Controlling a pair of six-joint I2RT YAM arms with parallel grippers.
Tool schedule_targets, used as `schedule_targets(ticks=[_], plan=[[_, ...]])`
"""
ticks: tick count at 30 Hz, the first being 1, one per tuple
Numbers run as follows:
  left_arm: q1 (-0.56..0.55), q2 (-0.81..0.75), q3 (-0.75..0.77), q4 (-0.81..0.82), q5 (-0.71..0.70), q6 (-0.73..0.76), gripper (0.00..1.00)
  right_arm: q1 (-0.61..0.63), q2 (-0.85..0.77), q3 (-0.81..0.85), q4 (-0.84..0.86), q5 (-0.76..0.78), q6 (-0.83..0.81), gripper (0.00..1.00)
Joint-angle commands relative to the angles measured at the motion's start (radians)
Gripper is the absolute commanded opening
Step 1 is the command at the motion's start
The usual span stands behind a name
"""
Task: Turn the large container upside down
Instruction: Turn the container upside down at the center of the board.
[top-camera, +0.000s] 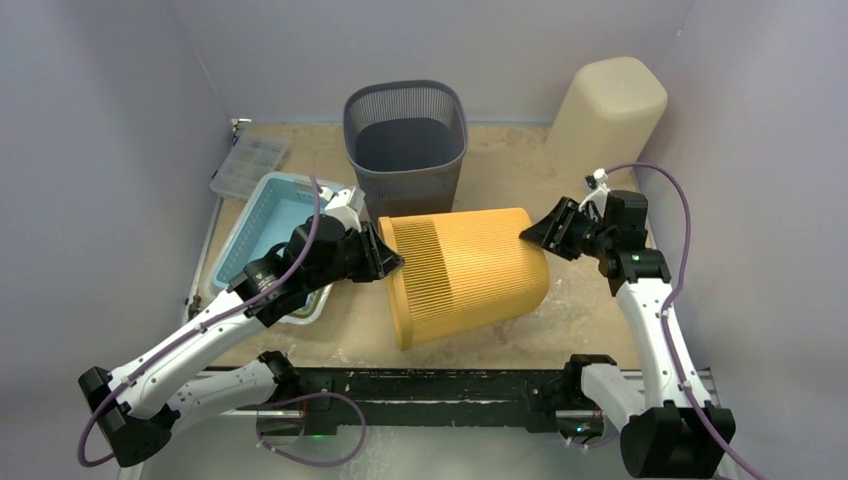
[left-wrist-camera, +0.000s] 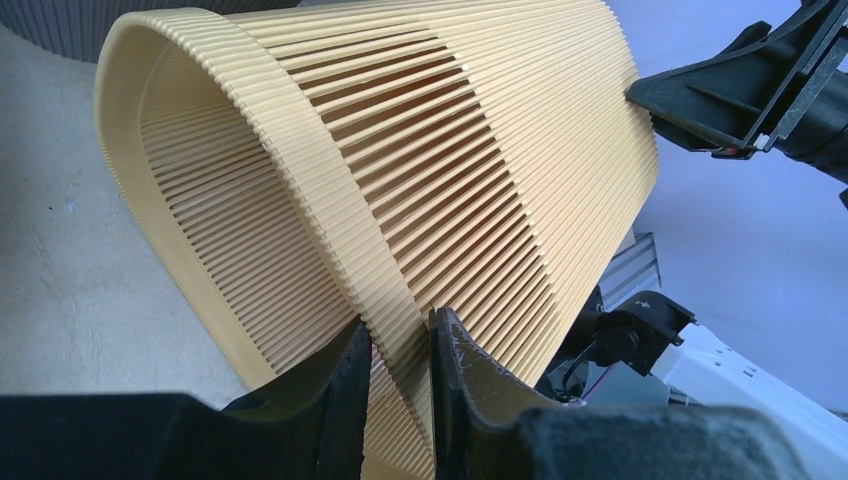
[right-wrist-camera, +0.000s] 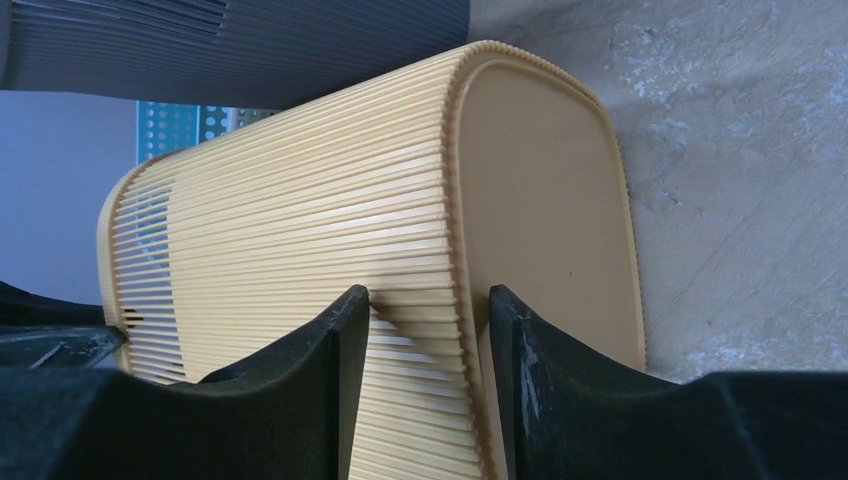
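Across the middle of the sandy worktop (top-camera: 590, 310) the large container (top-camera: 465, 275), a yellow slatted bin, is seen lying on its side. Its open mouth is turned toward the left arm and the near edge, and its closed base toward the right. Pale walls close off the worktop on the left, far and right sides. Bare surface is left in front of the yellow bin and to its right.

A grey mesh bin (top-camera: 407, 140) stands upright just behind it, near enough to crowd the far side. A beige bin (top-camera: 605, 110) is set upside down in the far right corner, well apart. A light blue basket (top-camera: 262, 215) lies to the left under the left arm (top-camera: 200, 335), with a clear compartment box (top-camera: 248, 165) behind it by the left wall.

The jaws of the left arm are nearly together and clamped on the rim band of the large container, one of the fingers (left-wrist-camera: 345, 370) inside the mouth and the other outside on the slats.

The jaws of the right arm (top-camera: 650, 310) stand apart and straddle the far edge of the base. One finger (right-wrist-camera: 330, 340) is laid against the slatted side, and a gap can be seen between the base edge and the other.
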Motion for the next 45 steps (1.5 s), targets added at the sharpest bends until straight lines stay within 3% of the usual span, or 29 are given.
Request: schedule_targets(ticks=[1, 13, 45], plan=[[-0.005, 0.01, -0.081, 0.056, 0.043, -0.015, 0.14, 0.018, -0.063, 0.007, 0.087, -0.203, 0.097, 0.48], [-0.006, -0.009, -0.196, 0.258, 0.152, -0.089, 0.11, 0.018, -0.141, 0.058, 0.14, -0.297, 0.223, 0.47], [-0.005, 0.019, -0.349, 0.505, 0.221, -0.208, 0.06, 0.018, -0.168, 0.249, 0.097, -0.381, 0.155, 0.55]])
